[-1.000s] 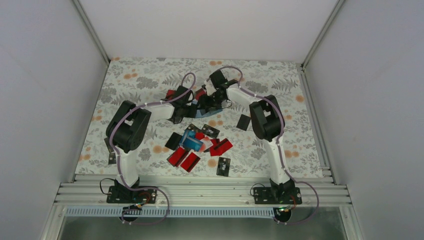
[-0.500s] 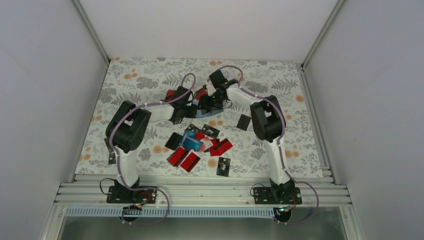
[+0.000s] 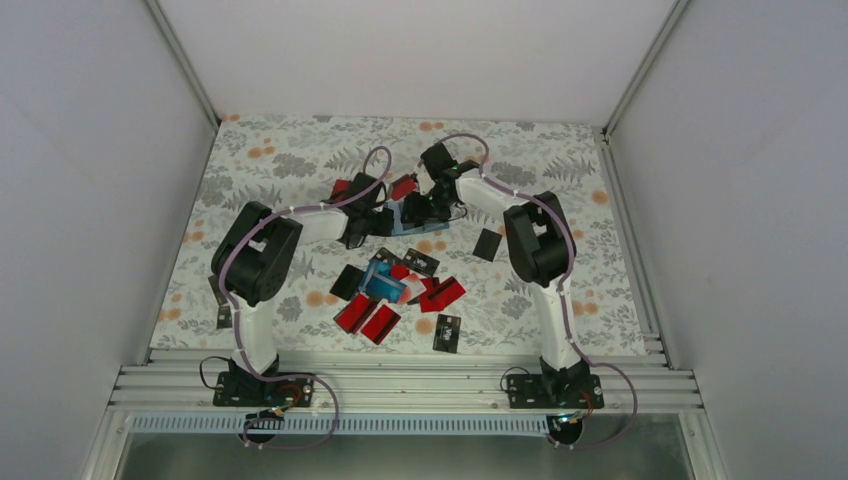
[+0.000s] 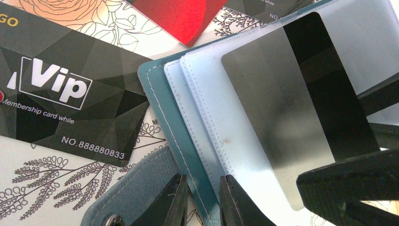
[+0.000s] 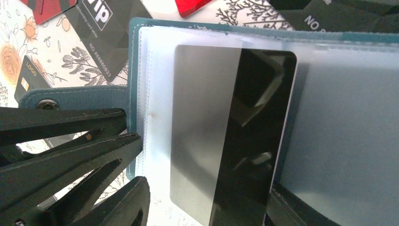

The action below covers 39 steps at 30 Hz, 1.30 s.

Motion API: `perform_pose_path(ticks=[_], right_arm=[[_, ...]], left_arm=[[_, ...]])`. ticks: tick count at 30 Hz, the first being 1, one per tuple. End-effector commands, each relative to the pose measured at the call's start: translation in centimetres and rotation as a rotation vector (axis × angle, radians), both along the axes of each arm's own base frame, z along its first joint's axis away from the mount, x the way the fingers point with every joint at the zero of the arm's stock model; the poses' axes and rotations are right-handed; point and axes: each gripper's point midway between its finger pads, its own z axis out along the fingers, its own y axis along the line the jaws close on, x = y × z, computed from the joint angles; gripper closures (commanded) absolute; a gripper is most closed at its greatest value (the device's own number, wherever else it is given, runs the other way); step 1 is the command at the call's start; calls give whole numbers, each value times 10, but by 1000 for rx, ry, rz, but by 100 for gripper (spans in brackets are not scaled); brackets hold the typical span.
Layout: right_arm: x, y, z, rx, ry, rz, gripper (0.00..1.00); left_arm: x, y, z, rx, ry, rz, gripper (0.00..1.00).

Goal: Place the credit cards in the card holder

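Gaping open, the teal card holder (image 4: 158,109) shows frosted plastic sleeves (image 4: 203,113).

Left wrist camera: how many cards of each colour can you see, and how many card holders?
Black credit cards: 3
Red credit cards: 1
Teal card holder: 1
Total: 5

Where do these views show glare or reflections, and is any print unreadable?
Left wrist view: a grey sheen covers the left part of the black card on the card holder; print on the Vip card is sharp. Right wrist view: same sheen, plus dark reflections on the glossy half. Top external view: even light, card print too small to read.
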Motion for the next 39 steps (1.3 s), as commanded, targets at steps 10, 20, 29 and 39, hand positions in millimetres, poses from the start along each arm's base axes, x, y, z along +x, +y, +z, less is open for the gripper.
perform_pose_path(ticks=[10,20,29,39], right_arm=[[-18,26,-7,2,18,53,49],[-14,24,-1,-24,-9,64,50],[0,15,22,8,-52,43,50],[-12,31,2,63,19,79,51]], left_arm=[[-23,9,-24,39,99,-15,82],[-27,13,-21,47,92,-12,82],[-31,16,-22,50,94,-8,82],[-34,18,-26,54,104,-7,82]])
